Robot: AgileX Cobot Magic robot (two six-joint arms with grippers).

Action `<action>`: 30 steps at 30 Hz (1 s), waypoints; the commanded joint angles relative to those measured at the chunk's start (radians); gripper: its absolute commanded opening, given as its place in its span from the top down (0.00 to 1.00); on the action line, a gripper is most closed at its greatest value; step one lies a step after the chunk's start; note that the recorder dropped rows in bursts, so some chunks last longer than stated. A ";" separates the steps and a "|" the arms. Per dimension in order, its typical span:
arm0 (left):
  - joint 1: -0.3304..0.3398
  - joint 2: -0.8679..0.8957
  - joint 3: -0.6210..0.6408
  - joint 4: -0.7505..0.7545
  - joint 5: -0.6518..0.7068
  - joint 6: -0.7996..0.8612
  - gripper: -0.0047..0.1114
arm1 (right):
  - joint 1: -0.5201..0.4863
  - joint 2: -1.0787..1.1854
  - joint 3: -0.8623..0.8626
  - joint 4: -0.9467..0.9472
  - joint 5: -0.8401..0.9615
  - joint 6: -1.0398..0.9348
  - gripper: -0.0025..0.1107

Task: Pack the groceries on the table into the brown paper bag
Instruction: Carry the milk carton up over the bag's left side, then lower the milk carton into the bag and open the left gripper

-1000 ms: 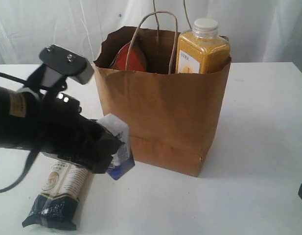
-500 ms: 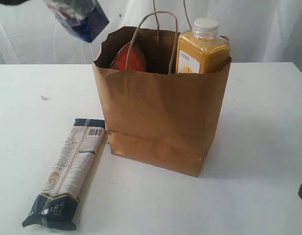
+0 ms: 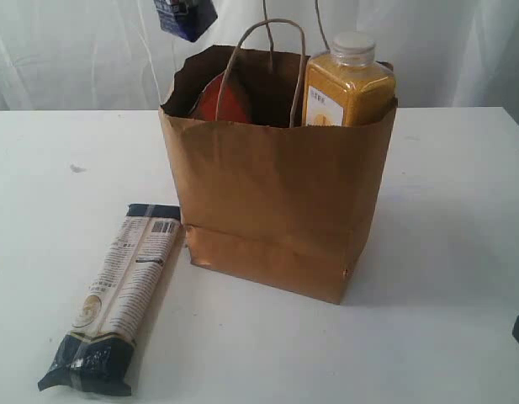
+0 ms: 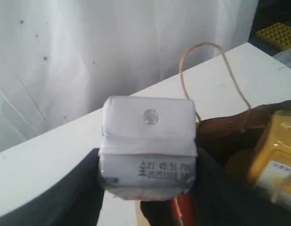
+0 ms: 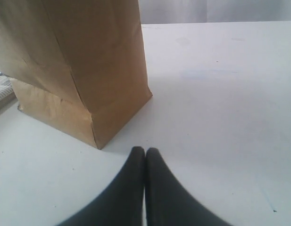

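The small white-blue carton is clamped between the fingers of the left claw and held in the air, higher than the open top of the brown paper bag and off toward its left side. The bag stands mid-counter. The yellow juice bottle and red package are seen inside it. The long pasta packet lies toward the near left corner, just beside the bag. The right claw is pressed together near the bag's base.

Bright, even light fills the white counter, the brown paper bag casts a soft shadow to its right, and close-up wrist views look blurry.
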 commanded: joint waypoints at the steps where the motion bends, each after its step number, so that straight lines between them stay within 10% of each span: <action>1: 0.028 0.029 -0.018 -0.076 -0.022 0.004 0.96 | -0.007 -0.004 0.004 -0.010 -0.004 0.002 0.98; 13: 0.028 0.076 -0.018 -0.501 0.007 0.354 0.96 | -0.007 -0.004 0.004 -0.010 -0.004 0.002 0.98; 30: 0.028 0.175 -0.018 -0.549 0.027 0.404 0.84 | -0.007 -0.004 0.004 -0.010 -0.004 0.018 0.98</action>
